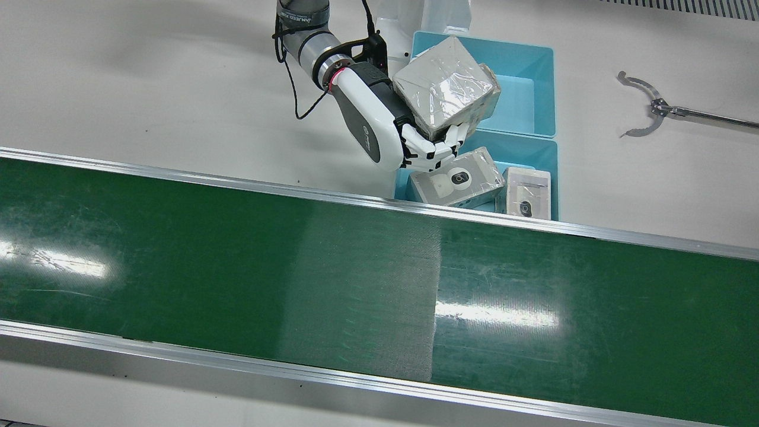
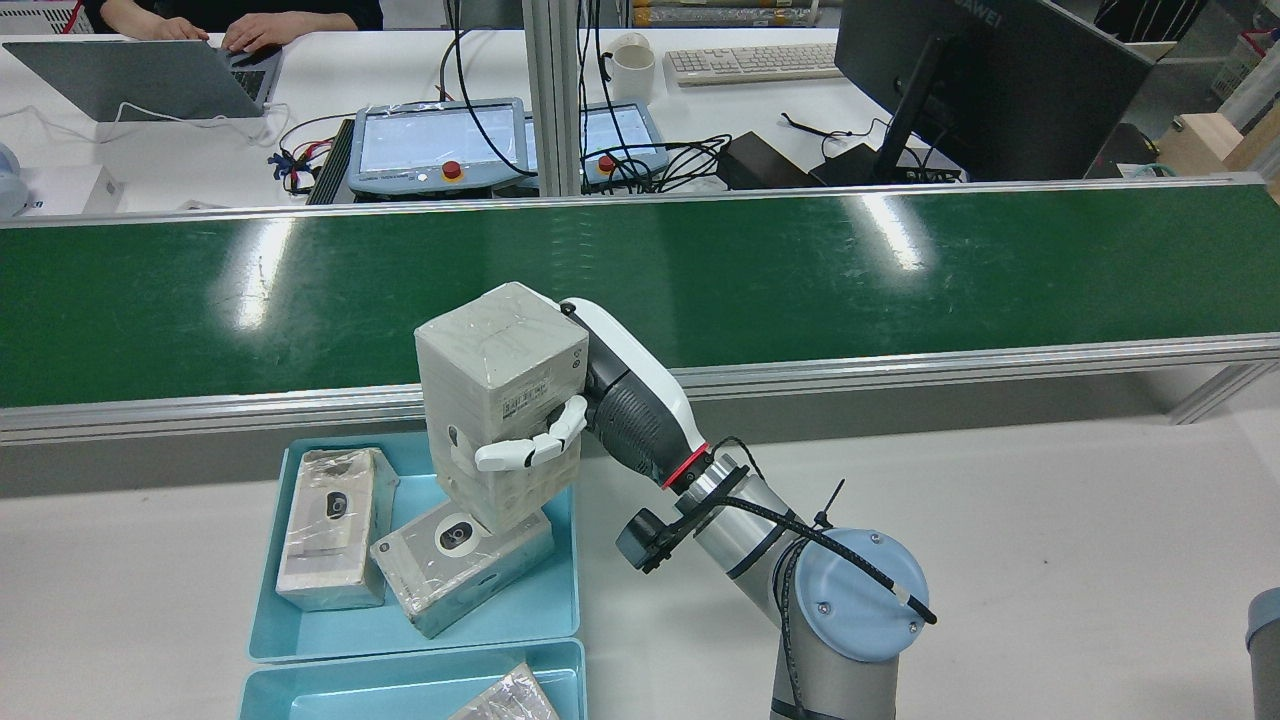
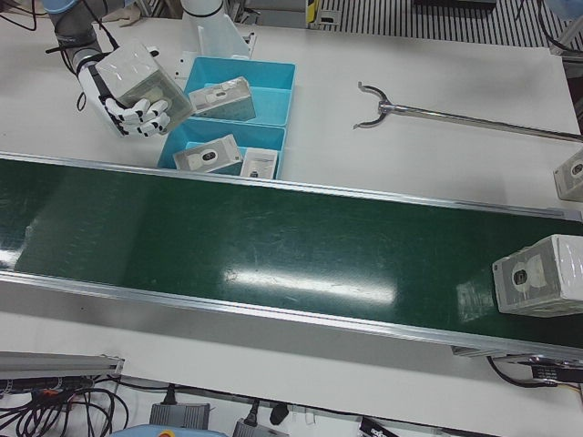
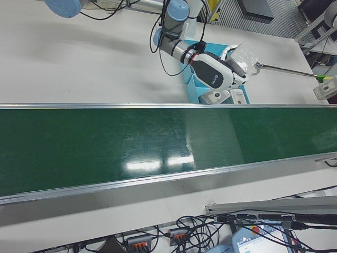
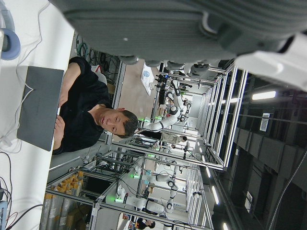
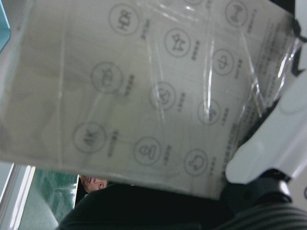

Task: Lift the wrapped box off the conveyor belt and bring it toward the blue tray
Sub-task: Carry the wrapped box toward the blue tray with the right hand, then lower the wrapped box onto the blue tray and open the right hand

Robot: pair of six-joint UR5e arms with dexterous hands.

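Hanging above the blue tray [image 2: 560, 590], the wrapped box [image 2: 500, 400] is clear of the conveyor belt [image 2: 800, 270], clasped by the right hand [image 2: 580, 420], whose fingers [image 2: 530, 448] curl around its side. Two more wrapped boxes [image 2: 335, 525] lie in the tray beneath it. The left hand is empty, but how far it is open or closed cannot be told. A second blue tray [image 1: 533, 77] sits beside the first on the desk [image 1: 148, 89].
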